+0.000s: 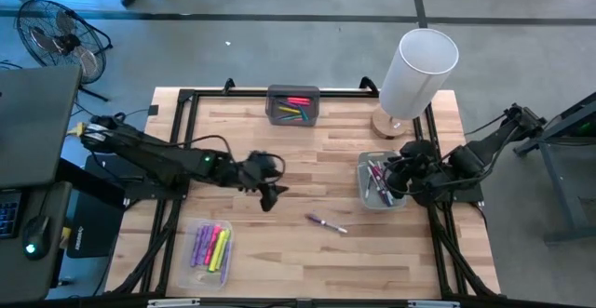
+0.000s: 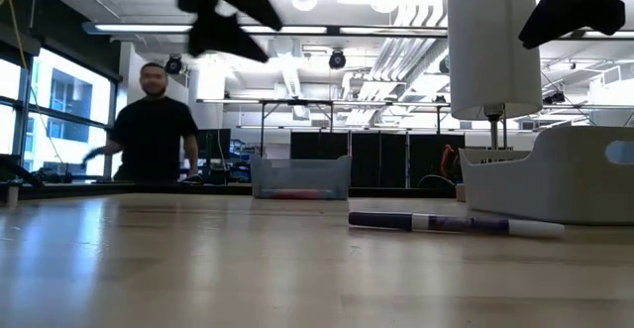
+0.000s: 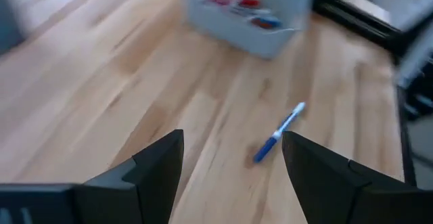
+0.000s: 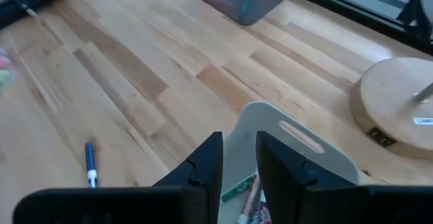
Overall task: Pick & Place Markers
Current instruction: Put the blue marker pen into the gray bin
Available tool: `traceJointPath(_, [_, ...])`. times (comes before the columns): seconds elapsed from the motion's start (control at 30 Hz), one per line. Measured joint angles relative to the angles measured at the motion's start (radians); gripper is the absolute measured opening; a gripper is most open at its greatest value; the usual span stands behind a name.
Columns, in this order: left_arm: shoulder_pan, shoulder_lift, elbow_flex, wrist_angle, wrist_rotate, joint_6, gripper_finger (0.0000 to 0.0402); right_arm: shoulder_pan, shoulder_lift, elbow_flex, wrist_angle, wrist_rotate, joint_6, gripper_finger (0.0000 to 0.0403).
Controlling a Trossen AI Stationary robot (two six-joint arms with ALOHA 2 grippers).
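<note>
One purple-and-white marker pen (image 1: 327,222) is left loose near the white tray (image 1: 366,191); left gripper (image 1: 269,189) open, right gripper (image 1: 396,180) narrowly parted, empty.

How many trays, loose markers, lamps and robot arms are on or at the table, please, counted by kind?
Trays: 3, the grey tray, the white tray and the clear tray.
Loose markers on the bare wood: 1, the purple marker.
Lamps: 1, the white lamp.
Robot arms: 2, ending in the left gripper and the right gripper.
Total: 7.
</note>
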Motion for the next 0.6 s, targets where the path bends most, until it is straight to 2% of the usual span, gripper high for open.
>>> traceJointPath(0.1, [0.024, 0.074, 0.034, 0.095, 0.094, 0.179, 0.0247, 0.000, 0.000, 0.000, 0.039, 0.000, 0.001, 0.0078])
traceJointPath(0.33, [0.025, 0.308, 0.234, -0.003, 0.183, 0.564, 0.0247, -0.041, 0.004, 0.000, 0.106, -0.010, 0.048, 0.0078])
traceJointPath(0.43, [0.023, 0.413, 0.335, -0.071, 0.230, 0.648, 0.0247, -0.060, 0.011, 0.001, 0.132, -0.032, 0.053, 0.0078])
traceJointPath(0.6, [0.004, 0.568, 0.503, -0.204, 0.285, 0.700, 0.0247, -0.091, 0.038, 0.001, 0.163, -0.115, 0.079, 0.0078])
